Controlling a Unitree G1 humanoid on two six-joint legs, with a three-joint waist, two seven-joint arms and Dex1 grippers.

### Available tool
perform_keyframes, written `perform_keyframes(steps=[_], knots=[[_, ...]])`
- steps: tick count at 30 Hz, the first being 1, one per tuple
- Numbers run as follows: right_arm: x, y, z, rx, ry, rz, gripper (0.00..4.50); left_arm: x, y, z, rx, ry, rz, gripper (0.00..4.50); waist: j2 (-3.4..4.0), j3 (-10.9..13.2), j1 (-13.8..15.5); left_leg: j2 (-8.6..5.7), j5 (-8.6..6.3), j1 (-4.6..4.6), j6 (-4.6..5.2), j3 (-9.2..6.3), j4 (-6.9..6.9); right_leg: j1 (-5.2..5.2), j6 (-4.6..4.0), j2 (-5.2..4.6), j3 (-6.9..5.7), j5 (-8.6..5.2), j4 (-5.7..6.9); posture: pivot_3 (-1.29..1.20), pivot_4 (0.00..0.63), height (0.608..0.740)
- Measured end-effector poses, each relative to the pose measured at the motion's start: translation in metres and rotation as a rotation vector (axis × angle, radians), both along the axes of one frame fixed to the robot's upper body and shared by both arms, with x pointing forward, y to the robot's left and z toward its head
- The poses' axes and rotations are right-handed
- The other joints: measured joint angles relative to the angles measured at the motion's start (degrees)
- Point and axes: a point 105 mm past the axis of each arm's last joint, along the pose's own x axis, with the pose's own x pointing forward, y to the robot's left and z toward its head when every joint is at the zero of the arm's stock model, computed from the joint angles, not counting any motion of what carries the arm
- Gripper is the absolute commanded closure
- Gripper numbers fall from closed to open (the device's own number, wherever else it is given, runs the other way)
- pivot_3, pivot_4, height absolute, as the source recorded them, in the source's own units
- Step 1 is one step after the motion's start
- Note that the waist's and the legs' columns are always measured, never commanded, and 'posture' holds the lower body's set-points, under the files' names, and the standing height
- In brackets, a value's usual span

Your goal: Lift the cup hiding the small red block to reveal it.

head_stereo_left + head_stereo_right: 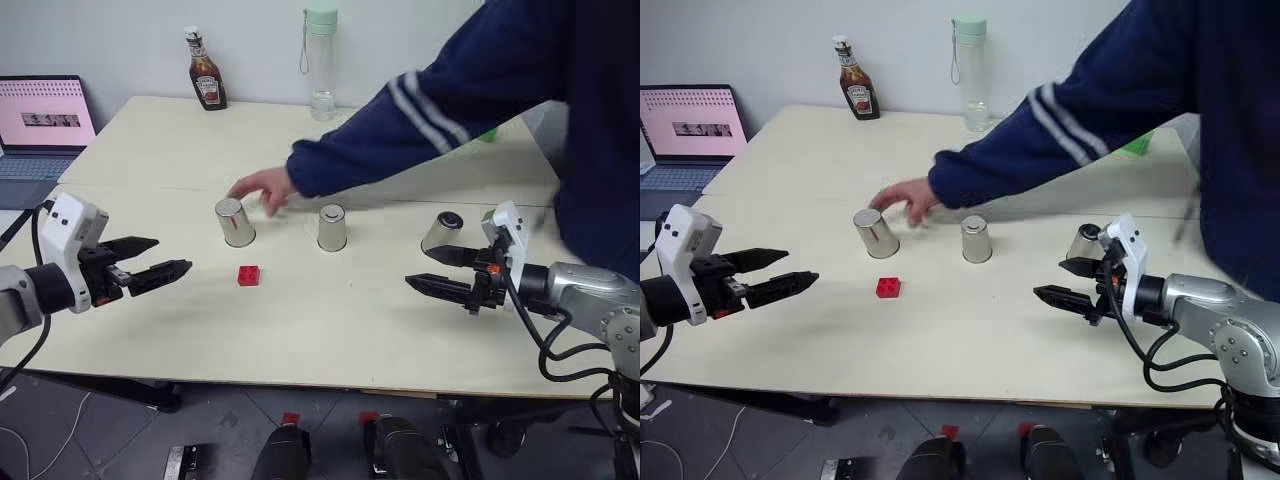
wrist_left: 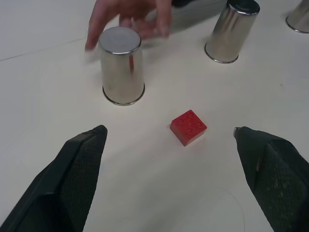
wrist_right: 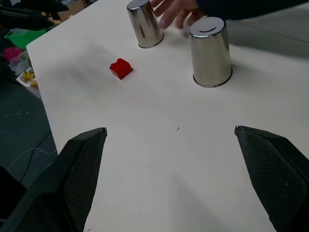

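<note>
Both grippers wait low over the near edge of the table (image 1: 330, 340), the left gripper (image 1: 150, 262) and the right gripper (image 1: 440, 272) each with its fingers spread wide and holding nothing. Between them, a little to the left, the small red block (image 1: 248, 275) lies uncovered on the table, just in front of the left cup (image 1: 234, 222). The middle cup (image 1: 332, 227) stands upside down near it, and the third cup (image 1: 441, 231) is behind the right gripper. A person's hand (image 1: 264, 187) reaches over the table, close behind the left cup. I think the main risk is timing: if an arm moves now, it can hit the hand or knock a cup. Also the three cups look the same, so once the block is hidden and the cups are moved, the robot can easily lift a wrong one.
</note>
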Motion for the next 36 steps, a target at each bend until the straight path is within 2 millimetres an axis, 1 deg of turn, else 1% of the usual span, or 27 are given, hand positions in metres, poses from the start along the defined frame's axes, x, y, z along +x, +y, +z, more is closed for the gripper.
perform_keyframes(steps=[29,36], knots=[[0.0005,0.0007,0.0001,0.003,-0.001,-0.003,0.00,0.0021,0.0002,-0.0008,0.012,0.002,-0.002,0.02,0.00,0.0,0.0,0.00,0.00,0.01,0.00,0.00,0.01,0.00,0.00,0.00,0.00,0.00,0.04,0.00,0.150,0.740],[0.0004,0.0043,0.0002,0.008,-0.001,0.010,0.00,0.0027,0.0004,0.0005,0.020,-0.010,-0.004,0.02,-0.01,0.0,0.0,0.00,0.00,0.02,0.00,0.00,0.01,0.00,0.00,0.00,0.00,0.00,0.05,0.00,0.150,0.740]])
